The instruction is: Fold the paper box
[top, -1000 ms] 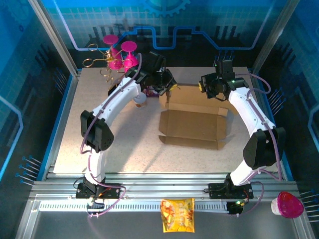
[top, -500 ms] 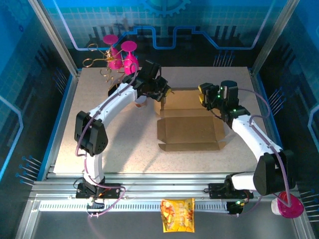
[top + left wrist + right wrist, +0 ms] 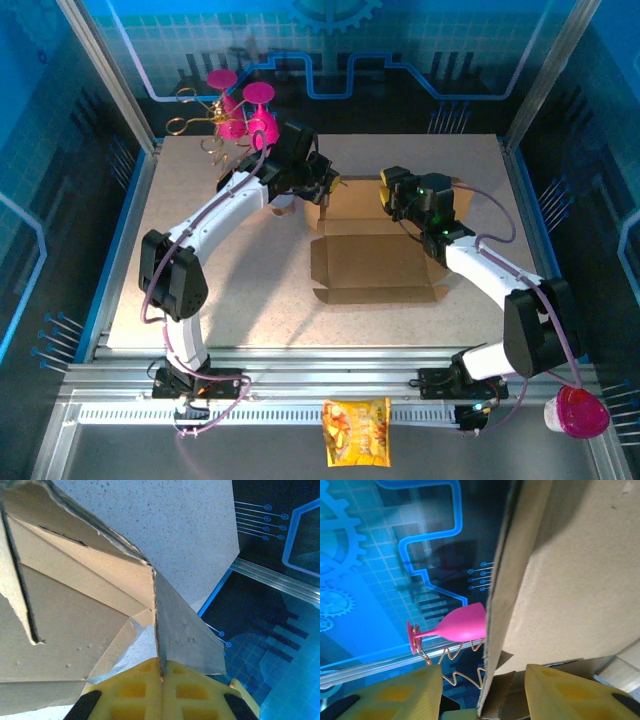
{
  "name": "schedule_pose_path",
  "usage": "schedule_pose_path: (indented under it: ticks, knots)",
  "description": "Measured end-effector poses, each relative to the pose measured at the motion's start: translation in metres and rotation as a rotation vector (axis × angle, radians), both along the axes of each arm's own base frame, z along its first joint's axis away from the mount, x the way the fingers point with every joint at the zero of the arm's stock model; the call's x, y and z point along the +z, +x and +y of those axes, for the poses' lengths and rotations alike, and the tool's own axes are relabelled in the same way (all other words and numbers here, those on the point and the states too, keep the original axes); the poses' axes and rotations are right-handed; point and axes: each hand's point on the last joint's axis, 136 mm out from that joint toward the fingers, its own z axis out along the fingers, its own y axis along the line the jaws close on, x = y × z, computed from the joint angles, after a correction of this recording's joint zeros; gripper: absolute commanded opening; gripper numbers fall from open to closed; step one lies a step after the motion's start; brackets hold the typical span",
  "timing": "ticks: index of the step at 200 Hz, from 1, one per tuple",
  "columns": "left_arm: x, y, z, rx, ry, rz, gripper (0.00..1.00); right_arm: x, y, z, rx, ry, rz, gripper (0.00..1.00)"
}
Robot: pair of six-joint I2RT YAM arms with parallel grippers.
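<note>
The paper box (image 3: 372,266) is brown corrugated cardboard lying open mid-table, its back wall raised. My left gripper (image 3: 319,186) is at the box's back left corner. In the left wrist view it (image 3: 161,674) is shut on the edge of an upright side flap of the box (image 3: 75,625). My right gripper (image 3: 396,196) sits at the back wall. Seen from the right wrist, it (image 3: 482,700) is open, with the thin edge of a box panel (image 3: 570,580) standing between its yellow fingers (image 3: 395,695), a gap on each side.
Pink plastic glasses on a gold wire rack (image 3: 238,110) stand at the table's back left corner, also seen from the right wrist (image 3: 455,625). A small cup (image 3: 283,204) sits under the left arm. An orange snack packet (image 3: 357,431) and a pink-lidded cup (image 3: 578,410) lie off the table's front.
My right gripper has opened and slid left along the back wall. The box has shifted left with the left gripper, which still pinches the flap.
</note>
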Motion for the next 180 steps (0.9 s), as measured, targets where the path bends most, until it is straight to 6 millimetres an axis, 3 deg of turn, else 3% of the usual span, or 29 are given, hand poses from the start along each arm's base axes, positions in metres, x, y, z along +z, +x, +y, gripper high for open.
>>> schedule_pose_path:
  ticks: [29, 74, 104, 149, 180]
  knots:
    - [0.0, -0.003, 0.002, 0.012, -0.005, 0.007, 0.0, 0.001, 0.004, 0.002, -0.009, 0.018, -0.011, 0.43]
    - [0.007, -0.006, 0.005, 0.02, -0.009, -0.006, 0.0, -0.021, 0.018, 0.006, -0.022, 0.022, 0.039, 0.37]
    - [0.007, -0.009, 0.007, 0.022, -0.005, -0.006, 0.0, -0.015, 0.029, 0.009, -0.028, 0.033, 0.029, 0.29]
    - [0.01, -0.016, 0.011, 0.024, -0.005, -0.01, 0.0, -0.005, 0.033, 0.01, -0.027, 0.046, 0.014, 0.38]
    - [0.01, -0.018, 0.012, 0.024, -0.005, -0.009, 0.0, -0.005, 0.034, 0.011, -0.024, 0.041, 0.035, 0.37]
